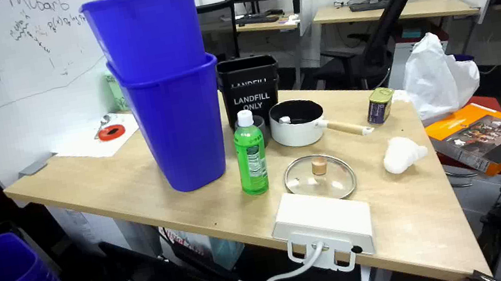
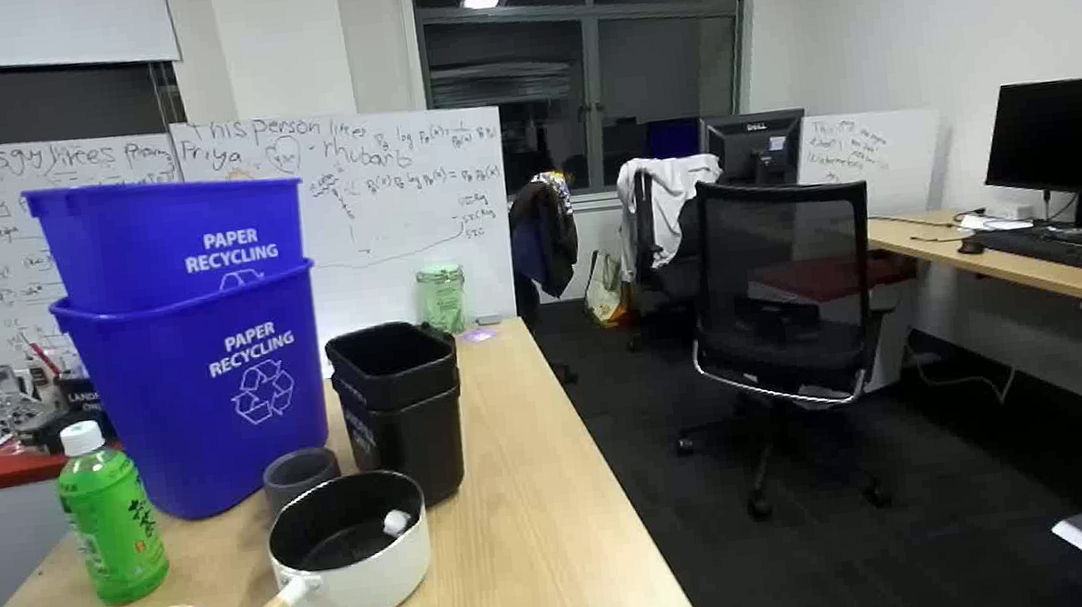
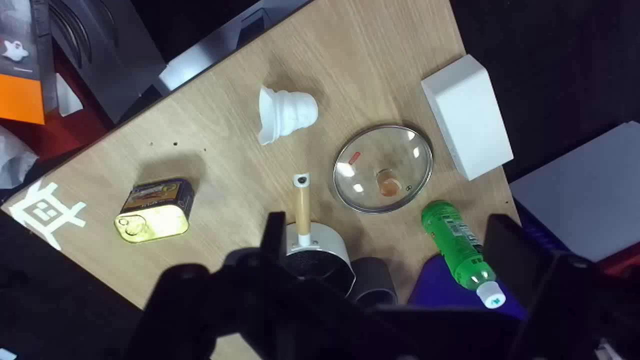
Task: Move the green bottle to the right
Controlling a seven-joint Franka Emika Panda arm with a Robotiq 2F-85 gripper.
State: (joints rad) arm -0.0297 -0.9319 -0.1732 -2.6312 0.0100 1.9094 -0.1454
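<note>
The green bottle (image 1: 252,160) stands upright on the table, with its white cap on top and a label on its side. It stands beside the stacked blue bins and also shows in an exterior view (image 2: 112,529). In the wrist view I look down on the green bottle (image 3: 457,245) from above; it lies near my right-hand finger in the picture. My gripper (image 3: 387,222) is open, its two dark fingers wide apart with nothing held between them. The gripper is above the table things and does not clearly show in either exterior view.
Tall stacked blue bins (image 1: 176,122) stand beside the bottle. Black bins (image 1: 249,89), a grey cup (image 2: 301,475), a white pot (image 1: 296,125) with a wooden handle, a glass lid (image 1: 301,188), a white box (image 1: 324,214), a can (image 1: 379,106) and a white object (image 1: 403,154) share the table.
</note>
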